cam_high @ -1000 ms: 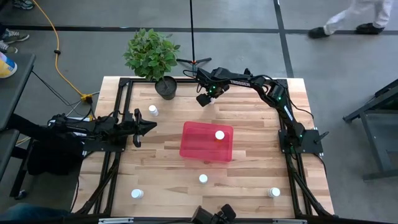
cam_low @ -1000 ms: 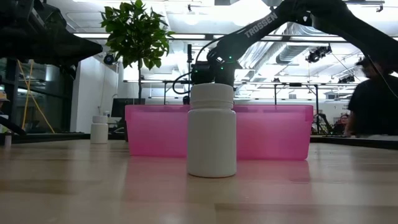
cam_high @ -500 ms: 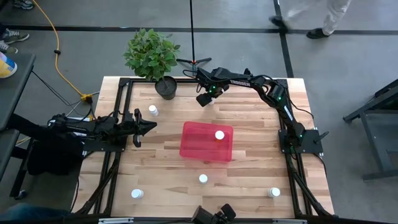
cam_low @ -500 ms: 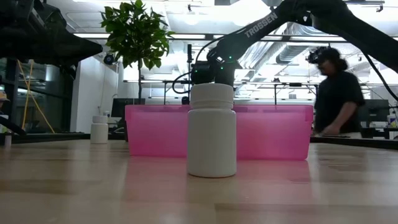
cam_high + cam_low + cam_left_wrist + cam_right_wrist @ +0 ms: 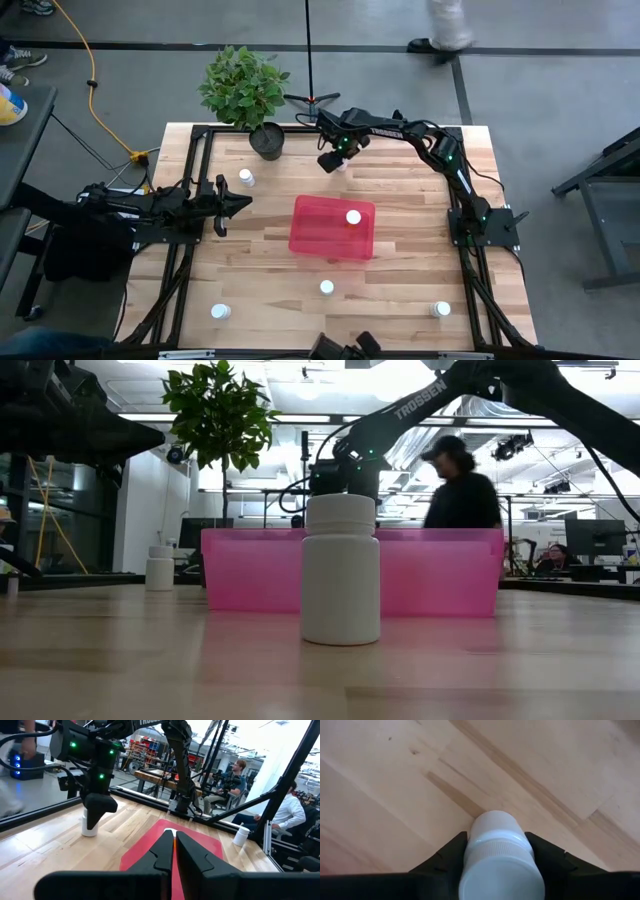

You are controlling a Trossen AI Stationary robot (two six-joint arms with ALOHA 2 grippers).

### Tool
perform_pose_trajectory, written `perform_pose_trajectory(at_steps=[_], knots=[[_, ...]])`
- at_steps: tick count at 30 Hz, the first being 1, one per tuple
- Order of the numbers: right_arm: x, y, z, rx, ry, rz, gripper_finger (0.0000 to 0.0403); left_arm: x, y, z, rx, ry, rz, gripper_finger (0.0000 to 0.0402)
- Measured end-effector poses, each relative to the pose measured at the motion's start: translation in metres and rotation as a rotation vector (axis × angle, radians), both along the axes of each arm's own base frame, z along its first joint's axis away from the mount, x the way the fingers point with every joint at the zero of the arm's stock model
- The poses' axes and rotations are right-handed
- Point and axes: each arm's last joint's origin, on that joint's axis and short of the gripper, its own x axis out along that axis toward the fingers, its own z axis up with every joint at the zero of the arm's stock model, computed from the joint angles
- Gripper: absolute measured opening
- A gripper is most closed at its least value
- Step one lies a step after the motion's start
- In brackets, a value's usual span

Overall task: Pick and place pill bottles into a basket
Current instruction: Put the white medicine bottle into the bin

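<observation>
Right tool [image 5: 497, 851] clamps a white pill bottle [image 5: 499, 855]; left tool [image 5: 175, 851] shut; arm reads "TROSSEN".

Pill bottles [image 5: 245, 177]: six in all. Four stand loose on the table [image 5: 400, 290], counting bottle [image 5: 327, 287], bottle [image 5: 220, 311] and bottle [image 5: 441, 309]. One bottle [image 5: 353, 216] is inside the basket [image 5: 315, 232]. One pill bottle [image 5: 497, 850] sits between the fingers of the right gripper [image 5: 336, 162]. Baskets: one. Potted plants [image 5: 243, 88]: one. Arms: two, so two grippers, including the left gripper [image 5: 240, 203]. Seated people [image 5: 237, 770] beyond the table: two. Person on foot [image 5: 460, 485]: one.
</observation>
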Motion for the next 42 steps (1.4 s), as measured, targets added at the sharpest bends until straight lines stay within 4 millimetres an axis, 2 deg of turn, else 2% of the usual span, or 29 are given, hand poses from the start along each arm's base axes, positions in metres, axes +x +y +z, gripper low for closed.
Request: perform_pose_trajectory(at_steps=[9, 17, 27, 33, 42], knots=[[-0.004, 0.005, 0.007, 0.034, 0.016, 0.031, 0.0163, 0.0, 0.0, 0.0, 0.0, 0.0, 0.0, 0.0058], [0.0, 0.008, 0.041, 0.013, 0.008, 0.093, 0.0163, 0.0, 0.0, 0.0, 0.0, 0.0, 0.0, 0.0058], [0.01, 0.013, 0.092, -0.039, -0.087, 0.136, 0.0163, 0.0, 0.0, 0.0, 0.025, 0.005, 0.001, 0.0058], [0.013, 0.029, 0.108, -0.025, -0.094, 0.191, 0.0163, 0.0, 0.0, 0.0, 0.025, 0.005, 0.001, 0.0058], [0.026, 0.063, 0.11, -0.007, -0.086, 0.286, 0.0163, 0.0, 0.0, 0.0, 0.025, 0.005, 0.002, 0.0058]])
